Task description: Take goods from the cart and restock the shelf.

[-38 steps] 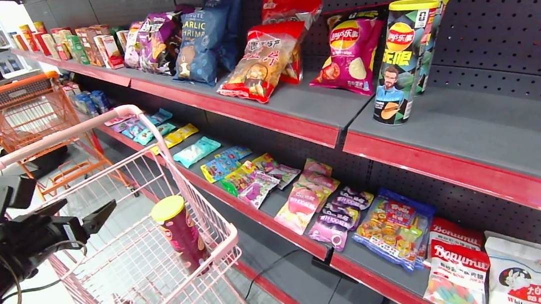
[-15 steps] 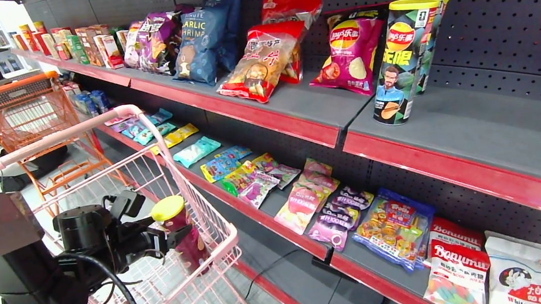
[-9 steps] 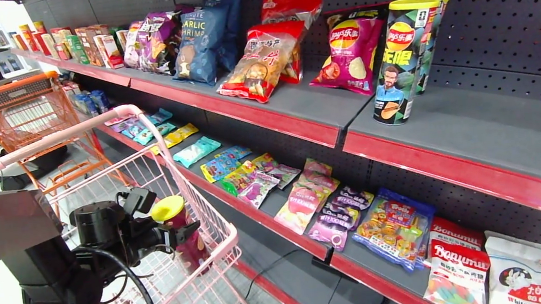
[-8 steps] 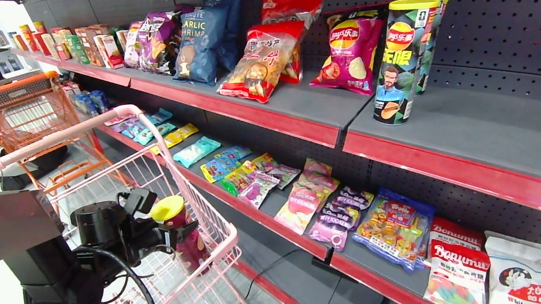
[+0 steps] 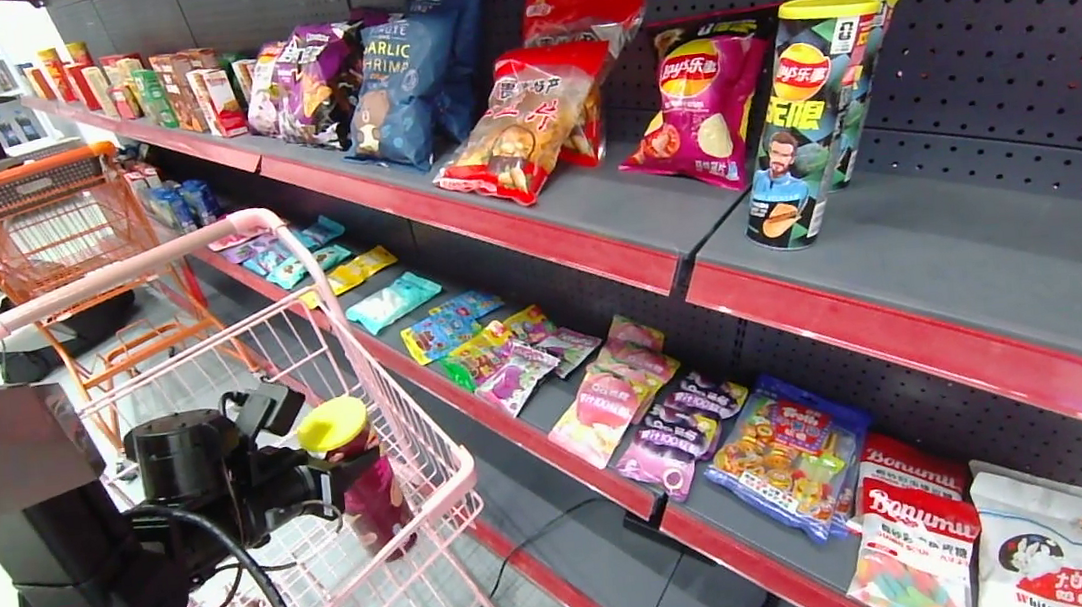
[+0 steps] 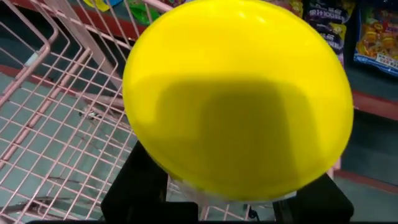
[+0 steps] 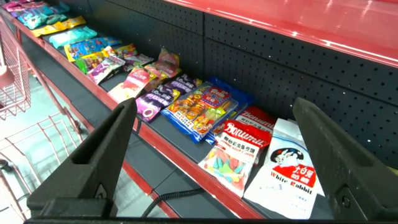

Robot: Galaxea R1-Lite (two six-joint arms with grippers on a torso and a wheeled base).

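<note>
Our left pincer (image 5: 361, 460) is clamped on the purple chip canister (image 5: 375, 497) just under its yellow lid (image 5: 332, 424). The canister stands in the pink cart (image 5: 463, 472), against the shelf-side wall near the front corner. Our right pincer (image 7: 214, 102) hangs with its fingers spread wide, holding nothing, facing the lower shelf's candy bags (image 7: 205, 109).

We judge the lift is just starting. The grip is high, so the body may swing. We should raise it straight up until its base clears the cart's rim, keep it upright, and only then carry it across. The bare stretch of the upper shelf (image 5: 950, 271) beside the black chip canisters (image 5: 799, 126) looks like the spot for it.

A couple of seconds back the left pincer was open, near the cart's handle end and well apart from the canister. It has since reached in and closed. Over the last half second the arm has drawn back slightly, and the lid has shifted a little away from the shelf-side wall.
</note>
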